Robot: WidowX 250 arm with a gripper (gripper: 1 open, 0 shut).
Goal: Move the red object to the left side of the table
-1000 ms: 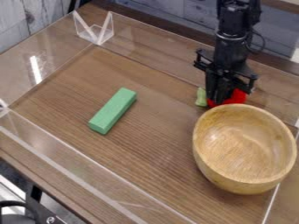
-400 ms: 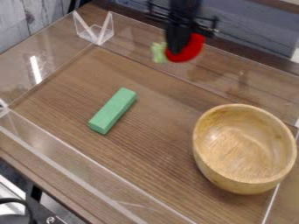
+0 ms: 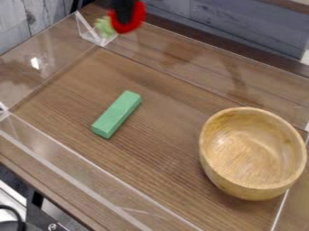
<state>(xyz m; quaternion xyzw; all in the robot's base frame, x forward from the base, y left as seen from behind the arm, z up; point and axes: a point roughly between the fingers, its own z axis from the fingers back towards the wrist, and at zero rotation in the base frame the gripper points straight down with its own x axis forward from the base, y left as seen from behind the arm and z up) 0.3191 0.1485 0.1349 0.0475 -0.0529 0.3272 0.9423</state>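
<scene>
The red object hangs in the air near the top edge of the picture, above the far left part of the table. It is blurry. A bit of green sticks out on its left side, next to the clear stand in the far left corner. The gripper is mostly cut off by the top of the picture. Only a small dark piece of it shows, right against the red object. Its fingers are clenched tight on the red object, which does not touch the table.

The green block lies flat on the table. The red object is well apart from the block, up and behind it. The wooden bowl sits to the right of the block, near the front right corner of the table. The bowl stands upright with nothing in it. The clear stand is behind the block, at the far left corner. Low clear walls run around the table, and one passes just left of the block.
</scene>
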